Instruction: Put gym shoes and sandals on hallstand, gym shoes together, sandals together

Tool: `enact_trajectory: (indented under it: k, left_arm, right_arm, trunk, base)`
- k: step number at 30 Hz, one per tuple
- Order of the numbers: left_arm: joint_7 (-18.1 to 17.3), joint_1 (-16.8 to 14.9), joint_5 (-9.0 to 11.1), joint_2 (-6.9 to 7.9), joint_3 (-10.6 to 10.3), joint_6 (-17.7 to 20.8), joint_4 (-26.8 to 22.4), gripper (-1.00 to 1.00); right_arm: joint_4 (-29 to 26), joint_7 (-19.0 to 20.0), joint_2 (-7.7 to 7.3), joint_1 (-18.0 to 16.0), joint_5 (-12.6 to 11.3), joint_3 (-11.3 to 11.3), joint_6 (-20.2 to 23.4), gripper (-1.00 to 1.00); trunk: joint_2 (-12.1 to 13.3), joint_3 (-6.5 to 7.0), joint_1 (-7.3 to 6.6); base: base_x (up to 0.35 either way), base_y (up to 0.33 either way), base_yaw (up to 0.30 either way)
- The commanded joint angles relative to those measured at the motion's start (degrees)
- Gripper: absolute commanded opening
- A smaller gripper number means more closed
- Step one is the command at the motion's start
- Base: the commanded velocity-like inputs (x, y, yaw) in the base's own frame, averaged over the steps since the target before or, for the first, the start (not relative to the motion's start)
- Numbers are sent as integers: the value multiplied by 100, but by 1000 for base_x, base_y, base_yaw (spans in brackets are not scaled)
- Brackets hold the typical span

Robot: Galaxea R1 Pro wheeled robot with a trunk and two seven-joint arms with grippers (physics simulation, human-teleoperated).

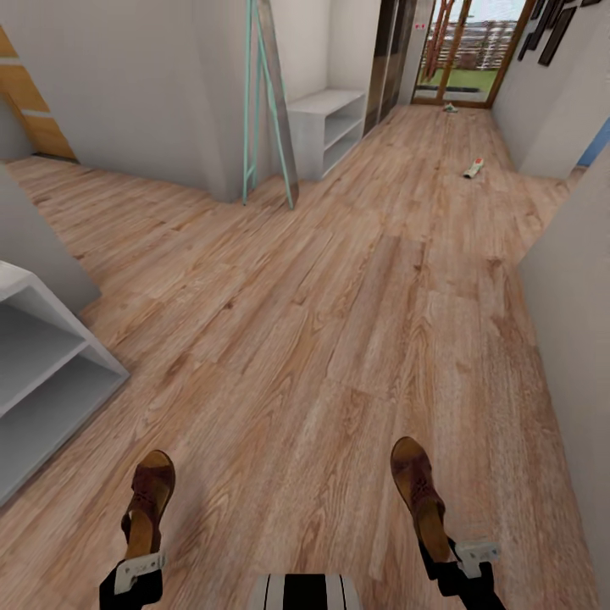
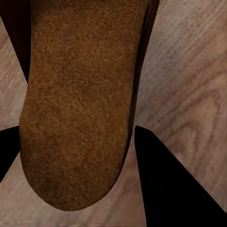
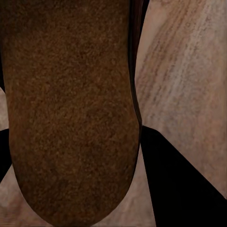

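Observation:
Both brown sandals are held over the wood-plank corridor floor (image 1: 339, 322), toes pointing away from me. My left gripper (image 1: 140, 546) is shut on the heel of the left sandal (image 1: 151, 491); its tan footbed (image 2: 80, 94) lies between the black fingers (image 2: 165, 184). My right gripper (image 1: 442, 546) is shut on the other sandal (image 1: 417, 487), whose footbed (image 3: 71, 94) sits between dark fingers (image 3: 179, 179). Two gym shoes lie far down the corridor: one (image 1: 473, 168) near the right wall, one (image 1: 450, 108) by the glass door. Pale grey-white shelf units stand at near left (image 1: 51, 356) and far off (image 1: 326, 127); which is the hallstand I cannot tell.
A teal-framed leaning panel (image 1: 271, 102) stands against the wall corner beside the far unit. A grey wall (image 1: 568, 339) closes in on my right. A glass door (image 1: 462, 51) ends the corridor. Open floor stretches ahead between the walls.

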Motion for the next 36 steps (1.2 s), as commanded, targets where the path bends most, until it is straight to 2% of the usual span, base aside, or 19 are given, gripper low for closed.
enact_trajectory:
  k: [1,3,4,7,36]
  left_arm:
    - [29,89,27,-8,-9,-90,41,-100]
    - [32,112,49,-11,-9,-127,54,-100]
    - [35,166,167,-6,-5,-353,165,-100]
    - [34,195,226,2,-9,-513,291,-100]
    - [27,197,223,11,-9,-528,312,-100]
  right_arm:
    - [319,47,23,18,0,-26,-295,-100]
    - [424,47,32,22,3,-25,-373,-100]
    - [535,40,39,26,1,-23,-435,-100]
    - [571,38,41,27,0,-25,-444,-100]
    - [568,30,58,28,-25,-38,-448,-100]
  trunk:
    - [0,29,-3]
    - [3,91,-9]
    - [4,122,-11]
    - [8,215,-19]
    - [47,1114,-94]
  base:
    - [0,0,0]
    - [0,0,0]
    - [0,0,0]
    - [0,0,0]
    - [0,0,0]
